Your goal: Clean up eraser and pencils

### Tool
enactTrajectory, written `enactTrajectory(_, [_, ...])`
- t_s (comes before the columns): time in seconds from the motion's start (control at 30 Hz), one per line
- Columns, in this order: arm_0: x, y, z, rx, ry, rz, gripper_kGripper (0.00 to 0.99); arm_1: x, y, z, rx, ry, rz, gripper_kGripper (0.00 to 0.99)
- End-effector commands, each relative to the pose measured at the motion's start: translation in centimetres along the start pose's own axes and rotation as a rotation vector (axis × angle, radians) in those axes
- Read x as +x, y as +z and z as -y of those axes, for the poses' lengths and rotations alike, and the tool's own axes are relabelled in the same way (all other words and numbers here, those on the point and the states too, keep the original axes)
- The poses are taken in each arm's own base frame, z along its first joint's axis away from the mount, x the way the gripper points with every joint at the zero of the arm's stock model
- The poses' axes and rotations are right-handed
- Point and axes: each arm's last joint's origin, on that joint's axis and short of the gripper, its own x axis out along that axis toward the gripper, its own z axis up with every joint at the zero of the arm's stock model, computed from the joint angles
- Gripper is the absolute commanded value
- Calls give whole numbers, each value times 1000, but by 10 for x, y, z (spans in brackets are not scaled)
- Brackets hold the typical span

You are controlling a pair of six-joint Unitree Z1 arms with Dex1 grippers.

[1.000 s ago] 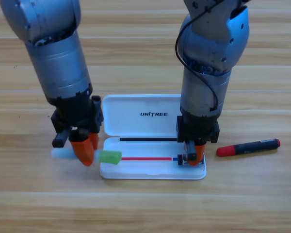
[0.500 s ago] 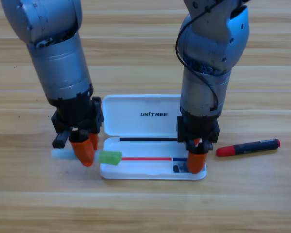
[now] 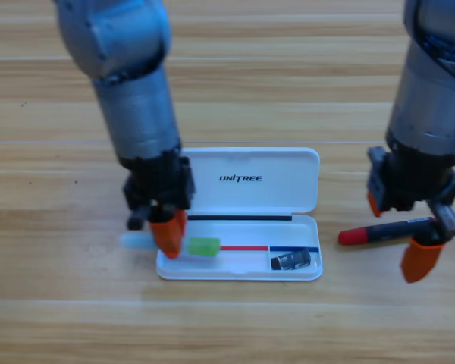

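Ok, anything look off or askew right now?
Nothing damaged. The eraser lies tilted in the white case. The left gripper holds the green-capped pencil across the case's left rim, half outside.

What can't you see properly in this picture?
- High view: the left gripper covers the middle of the green-capped pencil, hiding its grip.
- High view: the right gripper covers the black pencil's far end.
- High view: the eraser is too small for detail.

- I see a wooden bench (image 3: 227,326) with planks running left to right.
- An open white case (image 3: 246,182) lies on it at centre.
- A black pencil with a red end (image 3: 387,230) lies on the bench, just right of the case.
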Motion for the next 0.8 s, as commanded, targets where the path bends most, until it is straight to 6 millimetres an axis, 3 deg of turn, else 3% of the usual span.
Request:
enactTrajectory(0.03, [55,23,-25,12,-84,-27,0,42,-40,39,89,42,-58,925])
enactTrajectory(0.23, [63,30,-35,8,-78,-26,0,70,-43,63,76,32,-55,922])
enactTrajectory(0.47, [58,31,-36,5,-67,-23,0,95,-42,79,60,23,-68,839])
enactTrajectory(0.8, [-5,31,-11,7,-12,17,0,111,-48,89,48,31,-86,804])
